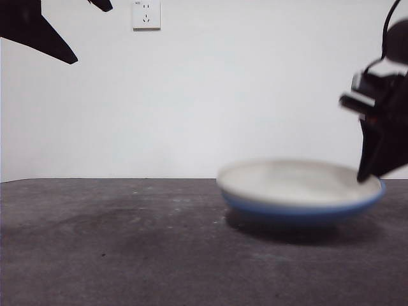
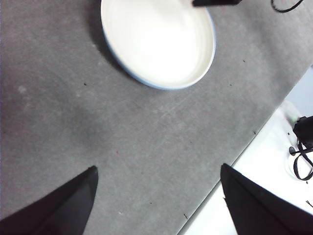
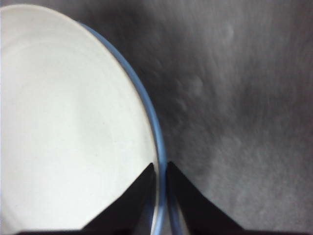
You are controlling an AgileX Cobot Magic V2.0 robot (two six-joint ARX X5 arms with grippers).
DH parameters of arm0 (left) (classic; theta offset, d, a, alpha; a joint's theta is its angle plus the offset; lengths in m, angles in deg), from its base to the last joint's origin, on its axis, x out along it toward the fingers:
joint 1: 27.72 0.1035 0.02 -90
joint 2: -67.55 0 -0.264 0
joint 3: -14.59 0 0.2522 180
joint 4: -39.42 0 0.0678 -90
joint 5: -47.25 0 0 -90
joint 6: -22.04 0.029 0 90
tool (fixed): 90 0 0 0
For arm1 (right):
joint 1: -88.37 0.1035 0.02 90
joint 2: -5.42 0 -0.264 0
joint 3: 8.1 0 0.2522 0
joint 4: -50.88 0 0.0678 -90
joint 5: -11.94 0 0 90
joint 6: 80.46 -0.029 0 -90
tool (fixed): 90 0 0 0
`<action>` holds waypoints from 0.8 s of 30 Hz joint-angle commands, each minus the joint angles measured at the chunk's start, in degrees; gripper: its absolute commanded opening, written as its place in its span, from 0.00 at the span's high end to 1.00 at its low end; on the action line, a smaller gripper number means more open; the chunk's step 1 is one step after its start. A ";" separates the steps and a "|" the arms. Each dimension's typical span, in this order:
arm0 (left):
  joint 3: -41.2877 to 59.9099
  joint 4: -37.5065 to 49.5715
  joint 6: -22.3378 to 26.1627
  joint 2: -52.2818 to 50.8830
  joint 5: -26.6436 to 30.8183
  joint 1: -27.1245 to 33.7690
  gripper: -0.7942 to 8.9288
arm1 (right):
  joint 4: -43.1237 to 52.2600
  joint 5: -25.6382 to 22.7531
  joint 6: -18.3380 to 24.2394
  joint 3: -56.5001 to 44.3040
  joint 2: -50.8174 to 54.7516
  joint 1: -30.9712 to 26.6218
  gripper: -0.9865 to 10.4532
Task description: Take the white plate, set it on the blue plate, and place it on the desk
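Cream white plate (image 1: 290, 178) sitting nested in blue plate (image 1: 306, 210), lower right of front frame, seemingly lifted off desk (image 1: 127, 248); right gripper (image 3: 161, 171) clenching stacked rims; left gripper (image 2: 156, 196) waiting, jaws released. Judging final step: lifting stack higher, then letting go

This looks like a test room or lab, not a home. The desk (image 1: 127, 242) is bare, dark grey and rough. Behind it, at twelve o'clock, stands a plain white wall (image 1: 223, 95) with nothing on it but one white power socket (image 1: 146, 14), high up at about eleven o'clock. In the left wrist view, black cables (image 2: 301, 156) lie loose on a white surface (image 2: 264, 181) just beside the desk's edge.
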 commanded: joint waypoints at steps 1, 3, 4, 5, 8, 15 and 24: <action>-0.48 0.26 0.96 0.26 -0.33 -0.26 0.51 | 0.96 1.90 -1.84 1.01 2.32 0.31 0.90; -0.48 0.28 0.96 0.24 -0.33 -0.26 0.51 | 1.25 2.14 -2.54 1.03 4.20 0.85 0.90; -0.48 0.28 0.96 0.24 -0.33 -0.26 0.51 | 1.46 2.12 -3.04 1.05 4.87 1.14 0.90; -0.48 0.28 0.96 0.26 -0.33 -0.26 0.51 | 1.73 2.14 -3.52 1.18 5.40 1.53 0.90; -0.48 0.28 0.96 0.26 -0.33 -0.26 0.51 | 1.79 2.12 -4.72 2.36 5.79 3.23 0.90; -0.48 0.28 0.94 0.24 -0.33 -0.26 0.51 | 4.94 0.98 -8.20 5.16 4.70 9.77 0.90; -0.48 0.28 0.94 0.26 -0.33 -0.26 0.51 | 7.54 -2.05 -11.21 9.44 -3.56 16.37 0.90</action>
